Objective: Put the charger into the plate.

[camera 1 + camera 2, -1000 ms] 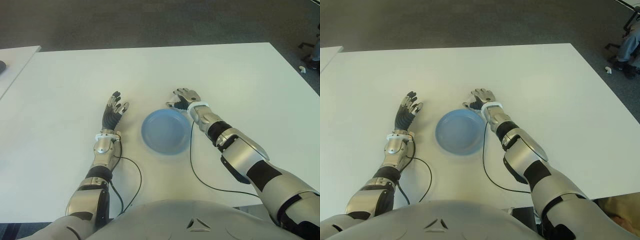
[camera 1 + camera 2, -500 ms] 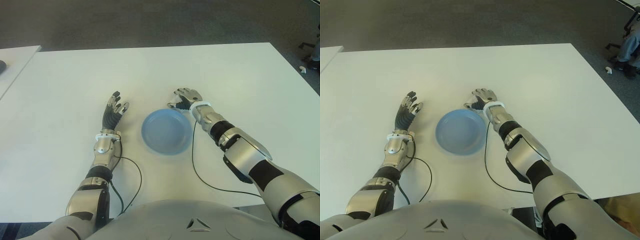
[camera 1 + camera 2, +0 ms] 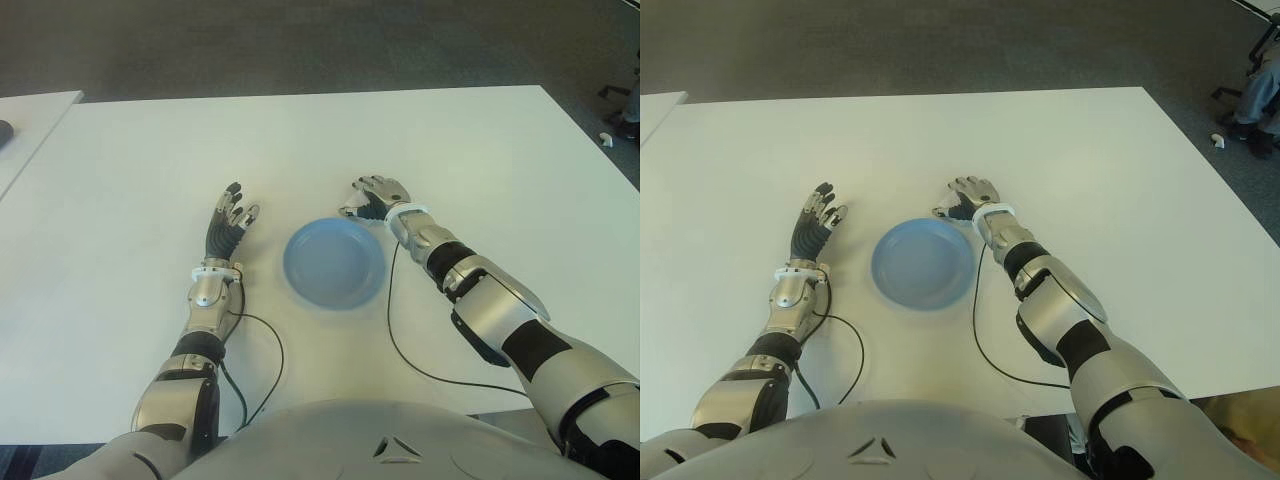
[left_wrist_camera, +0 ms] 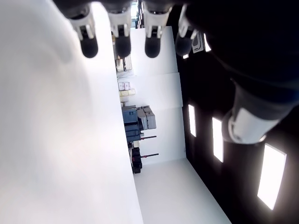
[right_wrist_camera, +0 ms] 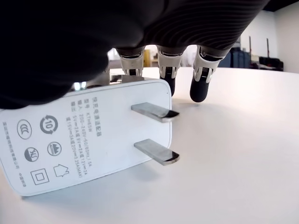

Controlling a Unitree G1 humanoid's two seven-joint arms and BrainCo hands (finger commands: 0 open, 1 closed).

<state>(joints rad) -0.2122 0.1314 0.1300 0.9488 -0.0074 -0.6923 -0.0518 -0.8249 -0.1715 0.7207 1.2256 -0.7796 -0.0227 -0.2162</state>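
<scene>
White charger (image 5: pixel 88 140) under open right robot hand (image 3: pixel 375 196), shifted slightly right; plate (image 3: pixel 333 264) unmoved.

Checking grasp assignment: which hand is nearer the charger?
Right. The right hand is over the charger, fingers open, beyond the plate; the left hand shows left of the plate.

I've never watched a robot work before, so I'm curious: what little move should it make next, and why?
Probably close the right hand firmly on the charger and lift it. The white charger lies on the table under that hand's fingers, just beyond the blue plate, which holds nothing yet. The left hand shows left of the plate.
</scene>
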